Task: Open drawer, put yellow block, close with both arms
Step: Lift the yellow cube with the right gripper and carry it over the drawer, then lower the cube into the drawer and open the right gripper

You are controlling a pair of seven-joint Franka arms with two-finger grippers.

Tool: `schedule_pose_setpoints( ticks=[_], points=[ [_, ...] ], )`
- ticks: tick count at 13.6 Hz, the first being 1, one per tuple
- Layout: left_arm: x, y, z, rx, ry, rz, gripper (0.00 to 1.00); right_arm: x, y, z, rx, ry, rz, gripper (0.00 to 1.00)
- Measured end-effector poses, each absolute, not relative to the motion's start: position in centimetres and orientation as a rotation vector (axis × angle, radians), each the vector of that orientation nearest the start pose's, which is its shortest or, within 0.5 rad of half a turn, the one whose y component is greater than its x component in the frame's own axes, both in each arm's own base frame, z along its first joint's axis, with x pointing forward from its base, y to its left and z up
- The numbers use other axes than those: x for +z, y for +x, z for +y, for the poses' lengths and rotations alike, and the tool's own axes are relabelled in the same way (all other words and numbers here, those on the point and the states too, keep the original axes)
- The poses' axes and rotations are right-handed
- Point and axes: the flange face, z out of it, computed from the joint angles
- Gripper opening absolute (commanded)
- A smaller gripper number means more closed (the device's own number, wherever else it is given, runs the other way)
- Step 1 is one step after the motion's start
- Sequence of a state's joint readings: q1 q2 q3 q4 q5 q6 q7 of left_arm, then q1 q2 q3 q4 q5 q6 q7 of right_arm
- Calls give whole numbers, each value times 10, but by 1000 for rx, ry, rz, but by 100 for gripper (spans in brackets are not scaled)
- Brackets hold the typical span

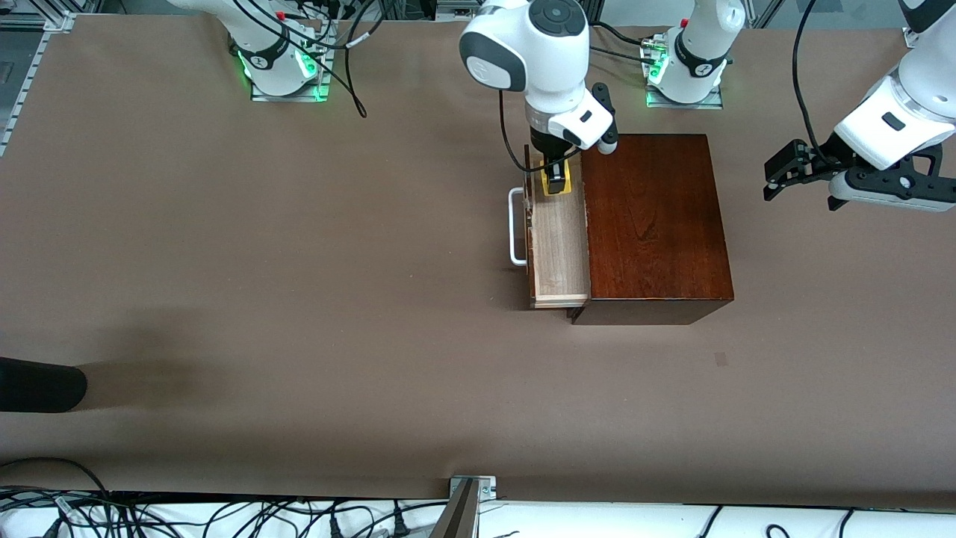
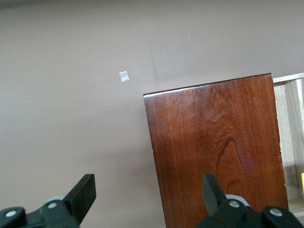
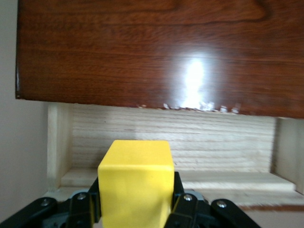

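Two hands logged. My right hand [image 1: 556,179] grips the yellow block [image 3: 135,183] over the open drawer [image 1: 559,246], at the tray's 12 o'clock end. My left hand [image 1: 780,173] waits, spread wide, over the bench [image 1: 299,261] at 3 o'clock of the box [image 1: 653,224]. Step: placing. Next: lower, release, then push the handle [image 1: 515,226] with my right. Writing: none legible.
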State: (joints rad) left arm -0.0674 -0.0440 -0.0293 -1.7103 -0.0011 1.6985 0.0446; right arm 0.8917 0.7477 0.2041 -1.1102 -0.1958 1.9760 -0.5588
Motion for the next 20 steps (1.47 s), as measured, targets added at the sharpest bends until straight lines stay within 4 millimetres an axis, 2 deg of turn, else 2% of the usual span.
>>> schedule_pose_setpoints(
  ticks=[3,9,18,19,20],
  points=[
    [594,547,-54,-50,-3134,222,100,365,396,659,173,2080,2314,0],
    [590,549,-54,-41,-3134,222,100,338,399,659,132,2061,2306,0],
    [589,550,-54,-38,-3134,223,100,316,401,659,111,2047,2304,0],
    [589,550,-54,-38,-3134,223,100,313,402,659,112,2048,2303,96],
    [589,550,-54,-38,-3134,223,100,314,403,659,116,2050,2301,100]
  ],
)
